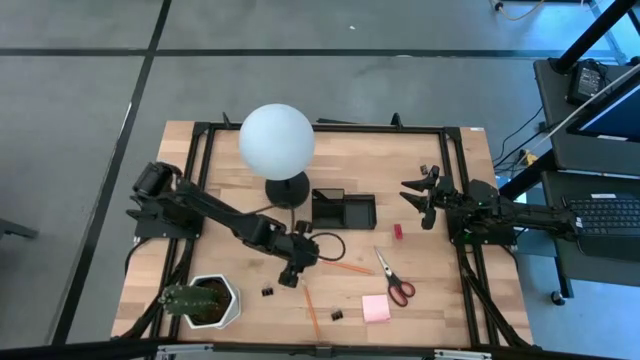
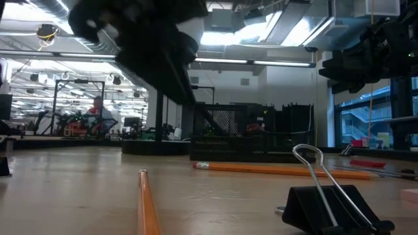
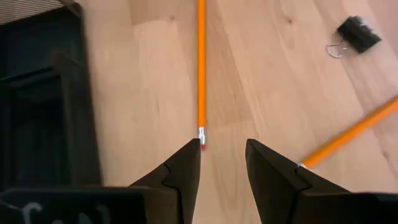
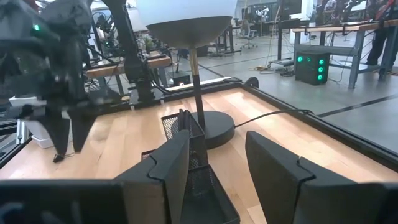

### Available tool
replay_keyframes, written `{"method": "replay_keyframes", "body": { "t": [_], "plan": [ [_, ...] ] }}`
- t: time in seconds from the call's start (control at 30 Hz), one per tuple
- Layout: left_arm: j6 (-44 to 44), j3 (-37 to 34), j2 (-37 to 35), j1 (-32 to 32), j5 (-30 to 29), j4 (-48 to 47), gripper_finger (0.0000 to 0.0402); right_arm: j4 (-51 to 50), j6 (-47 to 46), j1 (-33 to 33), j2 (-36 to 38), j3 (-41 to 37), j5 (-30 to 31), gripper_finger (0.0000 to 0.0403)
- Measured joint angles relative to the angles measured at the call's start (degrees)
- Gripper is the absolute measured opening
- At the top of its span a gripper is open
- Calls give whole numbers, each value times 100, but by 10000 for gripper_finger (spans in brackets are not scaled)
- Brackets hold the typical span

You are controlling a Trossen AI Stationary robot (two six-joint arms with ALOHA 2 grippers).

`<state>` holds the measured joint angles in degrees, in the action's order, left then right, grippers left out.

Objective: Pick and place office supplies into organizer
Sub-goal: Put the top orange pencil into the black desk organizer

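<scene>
Your left pincer (image 3: 221,163) hangs low over the light wooden table (image 1: 440,300) with its dark fingers (image 3: 180,174) parted and nothing between them. The eraser end of a long orange pencil (image 3: 201,68) sits just off one fingertip, not inside the gap. Close now and you likely pinch air or flick the pencil sideways; shift so the shaft lies between the fingers first.

A second orange pencil (image 3: 351,132) lies at an angle just beside the other finger. Come down crooked and you could nudge it or trap both at once.

The low black mesh two-compartment organizer (image 1: 342,209) sits near mid-table, next to the round black base of the white globe lamp (image 1: 277,141). Its dark wall shows close beside your left pincer in the wrist view, so a wide swing risks clipping it or the lamp cord.

Your right pincer (image 1: 418,199) waits over the table's right side, released and empty, facing the organizer. Bringing both arms to the tray together risks a collision.

Still out on the table: red-handled scissors (image 1: 392,277), pink square sticky-note pad (image 1: 376,308), small red block (image 1: 397,231), small black binder clip (image 3: 359,33).
</scene>
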<state>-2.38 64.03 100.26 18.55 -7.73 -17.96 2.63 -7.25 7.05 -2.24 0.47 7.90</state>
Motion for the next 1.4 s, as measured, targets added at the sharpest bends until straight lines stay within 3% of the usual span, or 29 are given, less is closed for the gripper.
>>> {"method": "replay_keyframes", "body": {
  "t": [0.37, 0.6, 0.77, 0.9, 1.17, 1.4],
  "plan": [
    [304, -20, 143, 0, 161, 661, 123, 0, -15, 0, 0, -2, 2, 162],
    [-52, -1343, 132, -30, 484, 3239, 123, 0, -131, 0, 0, -2, 0, 162],
    [-137, -2225, 131, -33, 170, 4786, 123, 0, -131, 0, 0, 0, 3, 162],
    [-180, -2631, 152, -33, -212, 5356, 123, 0, -131, 1, 0, -2, 3, 162],
    [-244, -2704, 470, -33, -419, 5796, 123, 1, -129, 1, 0, -2, 4, 162],
    [-293, -2706, 1065, -63, -297, 6797, 123, 2, -125, 2, 0, -2, 9, 162]
  ]
}}
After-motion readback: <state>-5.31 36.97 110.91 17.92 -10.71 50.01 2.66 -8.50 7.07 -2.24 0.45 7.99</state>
